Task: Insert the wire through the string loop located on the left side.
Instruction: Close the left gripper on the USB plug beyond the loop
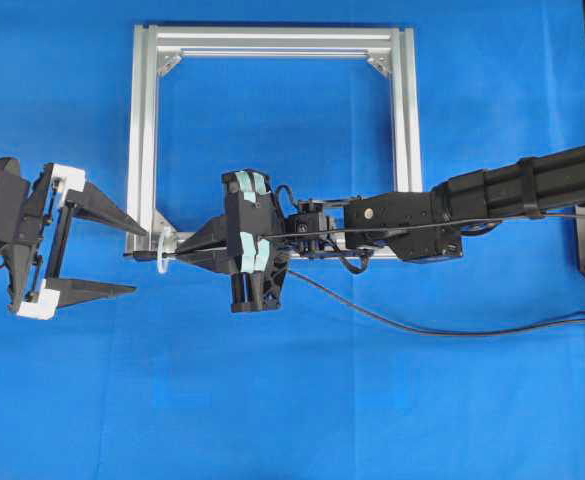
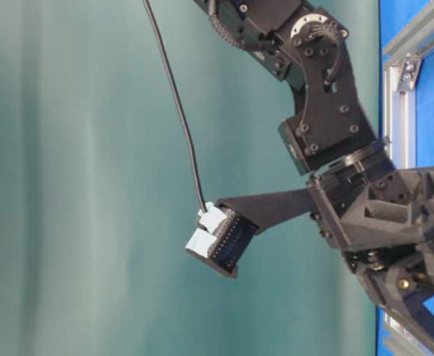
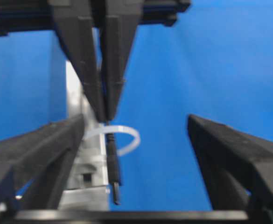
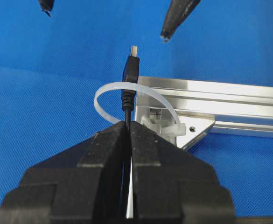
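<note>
a: where's the wire [image 4: 128, 91] relative to the fingers?

b: right fingers [image 4: 113, 154] are clamped on it just behind the plug. plug sticks out past the tips, through the string loop [image 4: 109, 93], silver tip pointing to 12 o'clock in the right wrist view.

a: and the left side?

b: left gripper [image 1: 112, 252] is spread wide, holding nothing. overhead, it sits at 9 o'clock from the loop; its fingers end just short of the plug, one at 10 o'clock, one at 8 o'clock. no contact that i can see.

a: loop location?

b: tied to the bottom-left corner of the aluminium frame [image 1: 144, 120], on the blue bench [image 1: 272, 400].

a: counts?

b: one wire, one loop, one frame, two grippers. the wire trails back along the right arm [image 1: 492, 195] toward 3 o'clock.
</note>
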Tool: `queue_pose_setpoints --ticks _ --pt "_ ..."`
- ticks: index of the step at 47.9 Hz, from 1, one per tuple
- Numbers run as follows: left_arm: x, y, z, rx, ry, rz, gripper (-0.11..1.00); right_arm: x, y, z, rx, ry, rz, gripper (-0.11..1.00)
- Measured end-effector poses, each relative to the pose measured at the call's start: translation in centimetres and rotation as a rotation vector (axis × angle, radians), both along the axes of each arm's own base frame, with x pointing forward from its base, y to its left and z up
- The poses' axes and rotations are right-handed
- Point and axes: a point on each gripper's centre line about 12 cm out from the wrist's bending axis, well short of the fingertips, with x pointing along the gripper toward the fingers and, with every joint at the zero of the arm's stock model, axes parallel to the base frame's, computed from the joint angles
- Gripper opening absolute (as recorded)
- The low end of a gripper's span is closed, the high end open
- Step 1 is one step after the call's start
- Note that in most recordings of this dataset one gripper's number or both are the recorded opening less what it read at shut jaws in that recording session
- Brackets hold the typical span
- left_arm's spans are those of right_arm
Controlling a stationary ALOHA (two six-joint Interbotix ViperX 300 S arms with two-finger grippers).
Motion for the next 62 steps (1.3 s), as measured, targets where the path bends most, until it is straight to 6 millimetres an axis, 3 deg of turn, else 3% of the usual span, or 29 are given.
queue_pose_setpoints --ticks 19,40,62 --pt "0.0 0.1 -0.3 0.002 0.026 0.003 0.91 0.0 0.0 0.0 0.0 0.0 0.0 -0.1" --pt "1.1 0.2 -4.4 0.035 0.192 0.015 0.9 0.0 0.0 0.0 0.0 -0.002 0.0 -0.1" --pt "1.3 0.2 -4.7 0.036 0.201 0.018 0.89 0.0 0.0 0.0 0.0 -0.002 0.0 -0.1"
